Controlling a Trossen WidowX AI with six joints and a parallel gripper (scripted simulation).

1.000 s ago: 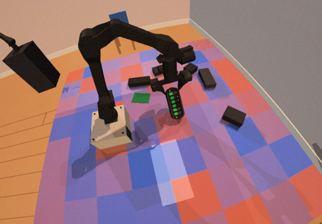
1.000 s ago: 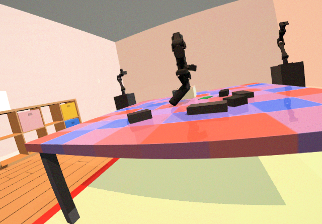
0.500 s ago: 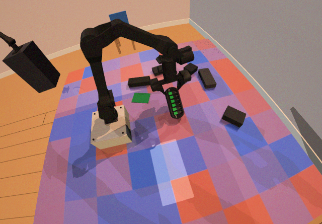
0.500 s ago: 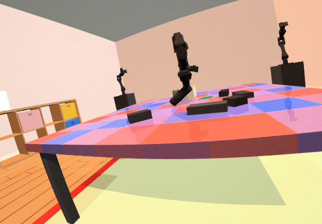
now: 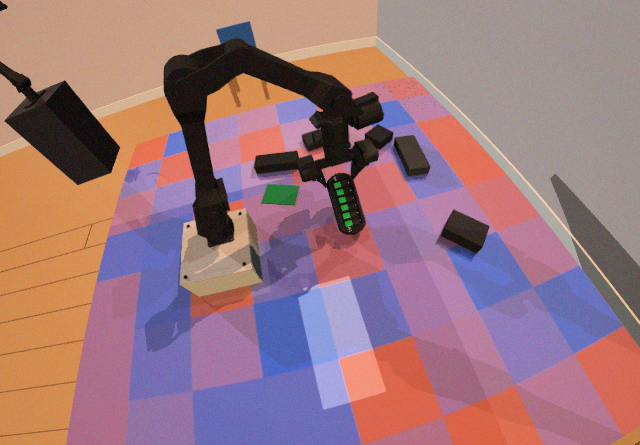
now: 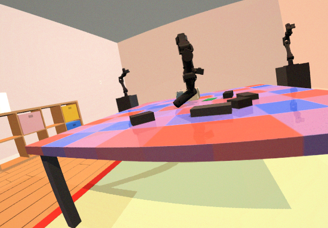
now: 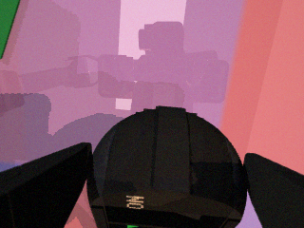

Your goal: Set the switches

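The dark controller unit is held tilted above the bench, one end higher than the other. My gripper is shut on its upper end, with one finger on each side. In the top view its switch face shows, with a row of green ends along the left; which ends are pressed down cannot be told. The wrist view shows its rounded end, a small pale marking and a sliver of green at the bottom edge. The label on the underside is not visible in any view.
Dark blocks lie around the unit, with others behind the gripper. A flat green square lies left of the unit. The arm stands on a cream box on the patchwork bench top.
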